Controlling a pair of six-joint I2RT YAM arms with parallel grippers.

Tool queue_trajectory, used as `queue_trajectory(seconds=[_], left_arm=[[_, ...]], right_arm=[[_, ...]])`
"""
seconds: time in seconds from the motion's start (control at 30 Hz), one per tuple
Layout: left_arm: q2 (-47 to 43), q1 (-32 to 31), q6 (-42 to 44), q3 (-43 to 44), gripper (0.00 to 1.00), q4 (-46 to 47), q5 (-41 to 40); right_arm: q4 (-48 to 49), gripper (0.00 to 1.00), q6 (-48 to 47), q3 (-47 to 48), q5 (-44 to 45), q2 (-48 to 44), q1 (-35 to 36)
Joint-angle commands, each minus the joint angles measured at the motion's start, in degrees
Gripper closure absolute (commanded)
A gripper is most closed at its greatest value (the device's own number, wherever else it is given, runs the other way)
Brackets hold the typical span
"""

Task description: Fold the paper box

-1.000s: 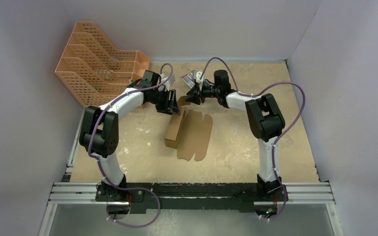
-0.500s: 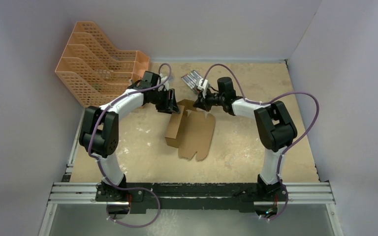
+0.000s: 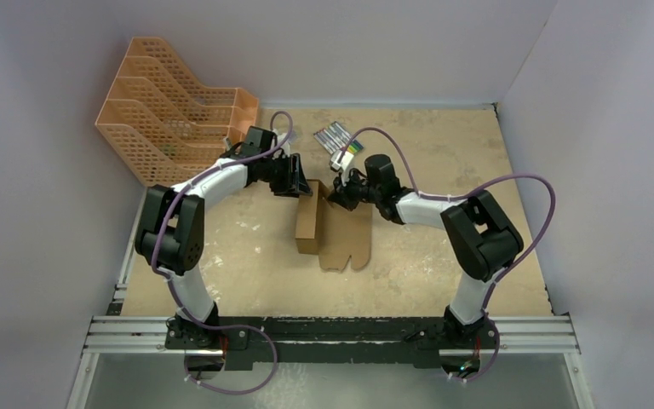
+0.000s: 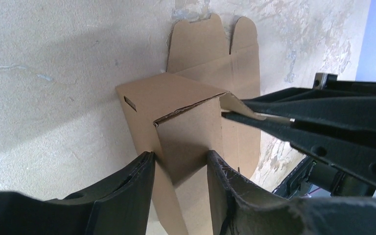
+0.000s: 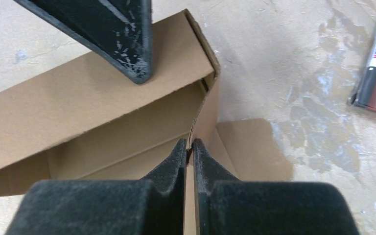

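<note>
Jaws of right gripper [image 5: 189,147] pinch a wall of the paper box [image 3: 312,223] at frame centre; left gripper [image 4: 178,169] jaws straddle its end panel, apparently touching.

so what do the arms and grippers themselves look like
Both arms have white link shells with chunky black joint housings, and a purple cable loops loosely along each. The left gripper has black, curved, tapering fingers, scuffed with pale scratches. The right gripper has matte black, slightly grainy fingers on blocky bases. The arm bases sit on a silver aluminium rail.
</note>
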Motion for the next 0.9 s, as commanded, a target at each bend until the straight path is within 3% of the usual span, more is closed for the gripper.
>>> queue_trajectory(seconds=[0.0,0.23,0.6,0.87], left_arm=[[-0.93,-0.24,-0.34,-1.19,0.59,3.69,-0.40],[-1.13,-0.24,1.99,-0.46,0.58,2.74,2.53],[-1.36,-0.20,6.85,3.15,0.53,-1.03,4.87],[-0.37,-0.06,7.71,5.86,0.50,-1.52,4.88]], right_arm=[[3.50,0.92,3.68,-0.89,-2.65,-1.29,2.94],[2.25,0.83,-1.21,1.42,-9.23,0.80,2.84],[-15.88,0.59,-17.41,11.08,-19.20,3.01,-0.19],[-25.32,0.59,-29.32,14.79,-17.41,4.20,-1.60]])
